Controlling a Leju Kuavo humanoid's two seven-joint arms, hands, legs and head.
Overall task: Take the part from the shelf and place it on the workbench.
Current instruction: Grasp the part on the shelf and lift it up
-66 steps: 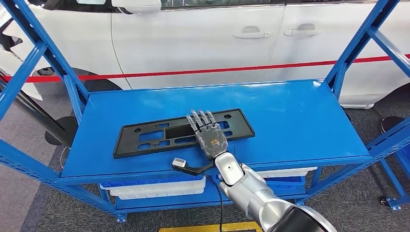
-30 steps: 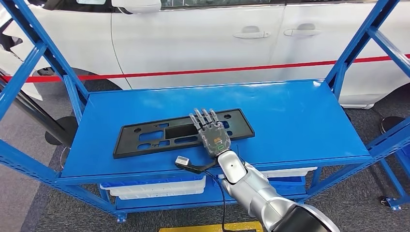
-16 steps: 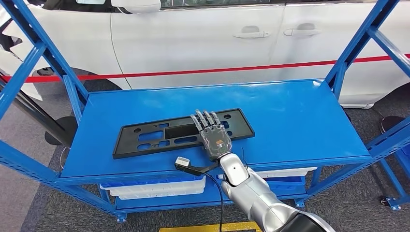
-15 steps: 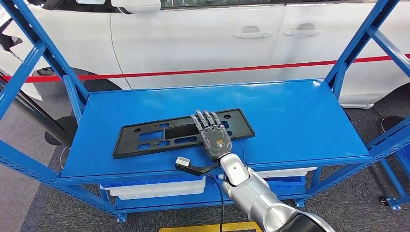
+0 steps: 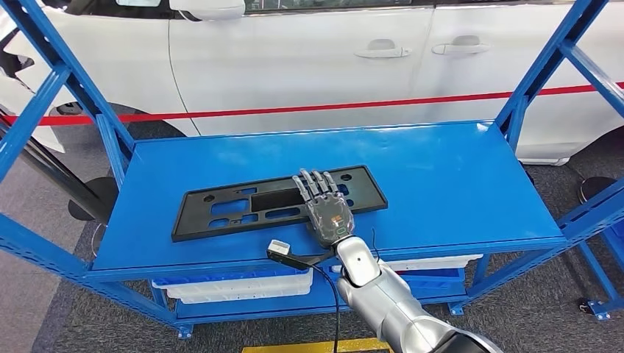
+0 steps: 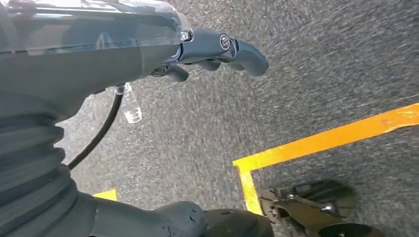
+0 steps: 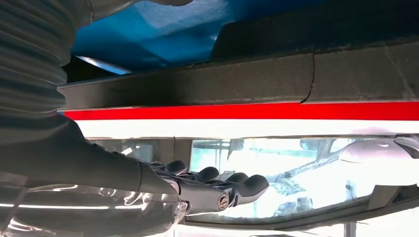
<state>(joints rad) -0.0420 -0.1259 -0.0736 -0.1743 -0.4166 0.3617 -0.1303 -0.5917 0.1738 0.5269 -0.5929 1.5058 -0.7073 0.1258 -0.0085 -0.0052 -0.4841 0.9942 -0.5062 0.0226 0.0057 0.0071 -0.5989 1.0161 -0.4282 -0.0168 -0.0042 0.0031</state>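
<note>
On the blue steel shelf (image 5: 456, 191), the right hand (image 5: 326, 207) hovers open over the flat black slotted plastic plate (image 5: 250, 202); likely light, stiff; grip its six-o'clock edge.

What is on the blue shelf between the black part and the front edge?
In the head view, the right hand reaches over that strip onto the black part; beside it, the blue shelf is bare.

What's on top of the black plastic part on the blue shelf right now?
The right hand lies over the black part, fingers extended across its right portion. Whether the palm presses on it is hidden. The rest of the part is bare.
</note>
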